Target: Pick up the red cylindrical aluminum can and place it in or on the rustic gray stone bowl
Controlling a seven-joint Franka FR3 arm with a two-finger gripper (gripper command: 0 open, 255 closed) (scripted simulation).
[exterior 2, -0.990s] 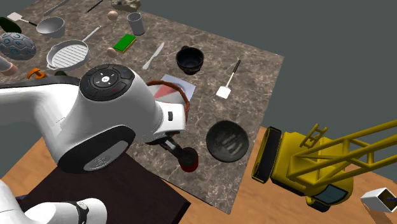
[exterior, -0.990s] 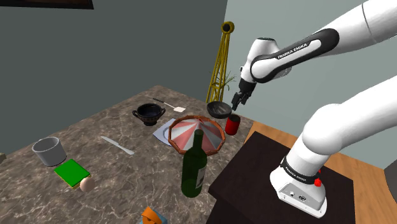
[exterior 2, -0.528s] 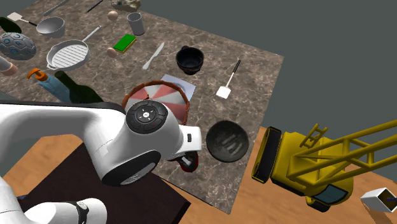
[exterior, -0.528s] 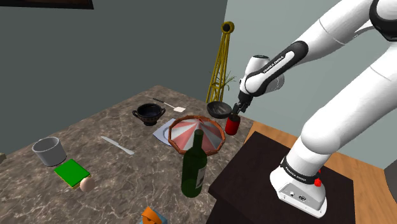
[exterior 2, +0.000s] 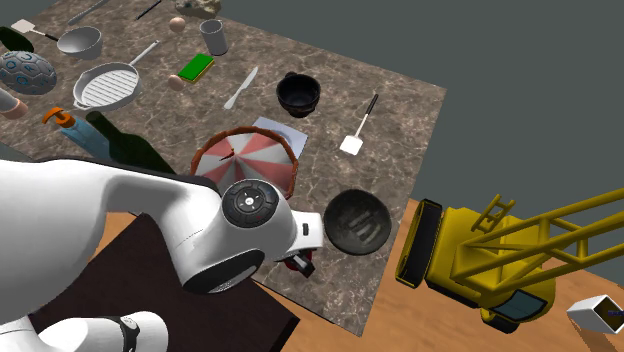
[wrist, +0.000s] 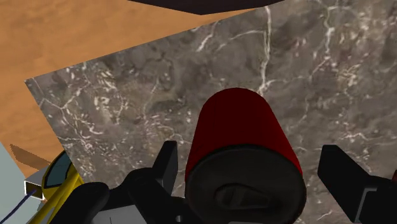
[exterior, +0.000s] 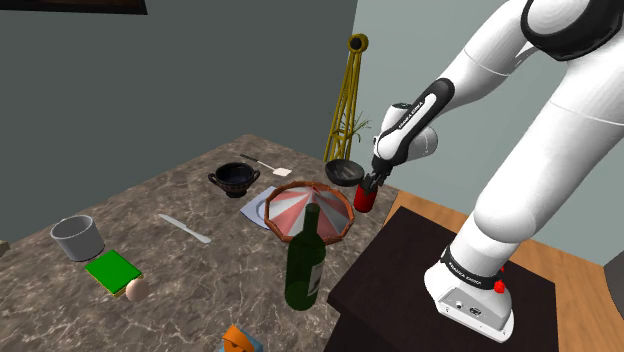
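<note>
The jaws stand spread on either side of the red can (wrist: pixel 238 124), with one black finger (wrist: pixel 168 167) close by one flank of it and the other a little off the opposite flank. A thin gap shows on both sides, so nothing is pinched. The can stands upright on the marble worktop (wrist: pixel 127 108) directly between the jaws, its dark top (wrist: pixel 245 191) level with the fingers and nearest the hand.

In the shoulder view the white arm (exterior: pixel 420 110) bends down from above, and the jaws sit around the upper part of the can (exterior: pixel 366 199), close to the worktop's edge.

The dark grey bowl (exterior: pixel 343 172) sits near the jaws on the side away from the stand (exterior: pixel 440 290), close to the can but apart from it. The second exterior view shows the bowl's (exterior 2: pixel 357 220) ribbed inside.

On the other side of the jaws, also near, lies a round basket (exterior: pixel 310 208) with a brown rim and red and white stripes. A green wine bottle (exterior: pixel 304 265) stands farther from the jaws, past the basket. Well apart from the jaws are a black two-handled pot (exterior: pixel 234 178), a white spatula (exterior: pixel 268 165), a knife (exterior: pixel 185 228), a grey cup (exterior: pixel 76 238) and a green sponge (exterior: pixel 112 270). A yellow toy crane (exterior 2: pixel 480 260) stands on the wooden floor (exterior 2: pixel 400 320) beyond the bowl.
</note>
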